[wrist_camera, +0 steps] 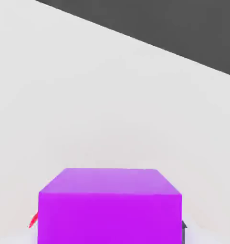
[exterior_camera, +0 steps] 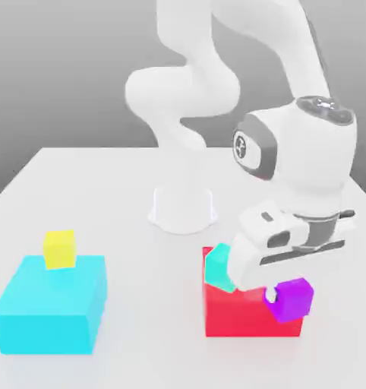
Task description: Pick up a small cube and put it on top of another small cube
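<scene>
Purple cube (exterior_camera: pixel 295 298) sits between the fingertips of the hand (exterior_camera: pixel 286 296), which is closed on it. In the exterior view it hangs at the near right corner of the big red block (exterior_camera: pixel 239 311), and it seems to be just lifted or about to leave that block; I cannot tell if its bottom is touching the red surface. A small teal cube (exterior_camera: pixel 219 267) rests on the far left part of the same red block, close to the body of the hand.

On the exterior view's left, well apart, a big cyan block (exterior_camera: pixel 49 308) stands on the white desk (exterior_camera: pixel 125 190), and the small lime-yellow cube (exterior_camera: pixel 60 249) sits on top of it, near its far edge.

To my judgement the grasp step is finished and the carrying step is in hand. The next move calls for raising the purple cube clear of the red block and of the teal cube, crossing the desk to the left, and bringing it down square over the lime-yellow cube.

The hand view shows the purple cube (wrist_camera: pixel 109 207) from very near, with bare desk beyond it and a thin red sliver beside it. The exterior view gives the arm, both big blocks and the target.
</scene>
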